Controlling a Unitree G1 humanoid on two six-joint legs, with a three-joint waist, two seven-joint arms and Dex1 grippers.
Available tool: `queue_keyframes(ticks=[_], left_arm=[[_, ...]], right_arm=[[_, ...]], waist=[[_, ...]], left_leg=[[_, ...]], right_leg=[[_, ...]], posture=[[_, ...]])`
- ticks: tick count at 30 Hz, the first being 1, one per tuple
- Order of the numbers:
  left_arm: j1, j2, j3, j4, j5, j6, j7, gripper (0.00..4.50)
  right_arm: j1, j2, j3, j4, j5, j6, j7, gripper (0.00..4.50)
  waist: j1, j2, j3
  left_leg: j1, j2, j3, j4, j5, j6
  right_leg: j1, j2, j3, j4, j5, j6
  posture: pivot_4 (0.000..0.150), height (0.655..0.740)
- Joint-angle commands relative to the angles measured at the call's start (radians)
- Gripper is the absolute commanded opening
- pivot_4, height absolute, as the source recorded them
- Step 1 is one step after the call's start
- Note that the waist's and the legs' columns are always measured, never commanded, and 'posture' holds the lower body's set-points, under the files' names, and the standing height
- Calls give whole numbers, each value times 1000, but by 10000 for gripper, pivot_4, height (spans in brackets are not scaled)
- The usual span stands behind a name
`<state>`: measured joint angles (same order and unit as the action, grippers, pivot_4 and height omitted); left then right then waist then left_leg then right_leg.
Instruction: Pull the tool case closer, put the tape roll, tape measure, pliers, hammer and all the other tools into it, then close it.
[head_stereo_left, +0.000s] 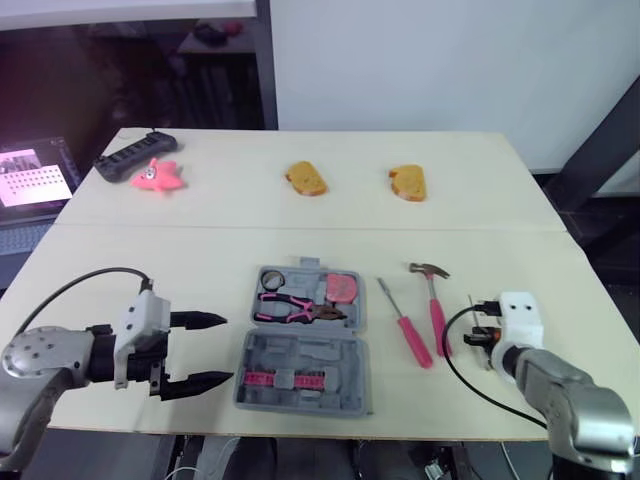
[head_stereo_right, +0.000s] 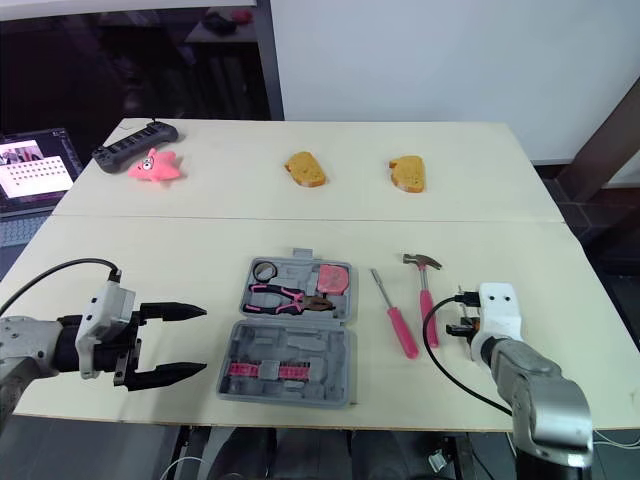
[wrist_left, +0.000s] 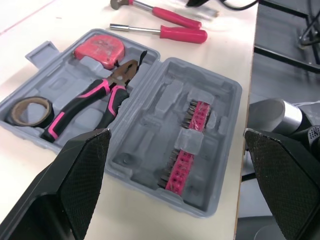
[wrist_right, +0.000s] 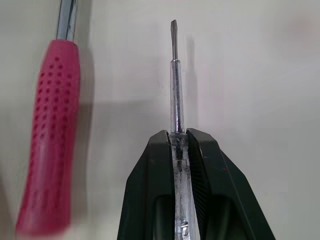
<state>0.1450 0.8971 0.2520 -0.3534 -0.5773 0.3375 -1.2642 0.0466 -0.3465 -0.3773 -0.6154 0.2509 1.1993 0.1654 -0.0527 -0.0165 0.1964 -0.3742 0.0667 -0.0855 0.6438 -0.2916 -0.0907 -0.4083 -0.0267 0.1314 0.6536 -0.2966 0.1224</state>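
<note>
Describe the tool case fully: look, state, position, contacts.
The tool case is grey moulded plastic, lying open and flat near the front edge of the table, its two hinged halves spread far and near. The far half holds a tape roll, pink-and-black pliers and a pink tape measure. The near half holds a pink bit strip. The open left end effector sits just to its left, seemingly clear of it.

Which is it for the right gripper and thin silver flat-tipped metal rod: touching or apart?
Touching: right wrist view shows the right gripper clamped on the rod.
</note>
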Motion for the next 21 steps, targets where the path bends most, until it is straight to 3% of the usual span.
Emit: queue_keyframes(ticks=[1,6,12,21], left_arm=[[-18,12,-5,14,5,-12,-13,45000],[-39,13,-25,49,20,-27,-33,45000],[-37,13,-30,60,25,-38,-45,45000],[-28,26,-14,51,21,-33,-49,45000]], right_arm=[[8,5,-16,-221,108,80,65,243],[31,55,62,-420,239,257,59,243],[104,136,198,-432,378,310,-118,243],[161,182,310,-408,290,317,-214,243]], waist=[[-10,0,0],[-15,0,0],[-14,0,0],[-17,-1,0]], left_leg=[[0,0,0,0,0,0],[0,0,-1,-1,0,0],[0,0,-1,-1,0,0],[-1,0,0,-1,0,0]], right_leg=[[0,0,0,0,0,0],[0,0,0,1,0,0],[0,0,0,0,0,0],[-1,0,0,0,-1,0]], posture=[[1500,7400],[1500,7400],[1500,7400],[1500,7400]])
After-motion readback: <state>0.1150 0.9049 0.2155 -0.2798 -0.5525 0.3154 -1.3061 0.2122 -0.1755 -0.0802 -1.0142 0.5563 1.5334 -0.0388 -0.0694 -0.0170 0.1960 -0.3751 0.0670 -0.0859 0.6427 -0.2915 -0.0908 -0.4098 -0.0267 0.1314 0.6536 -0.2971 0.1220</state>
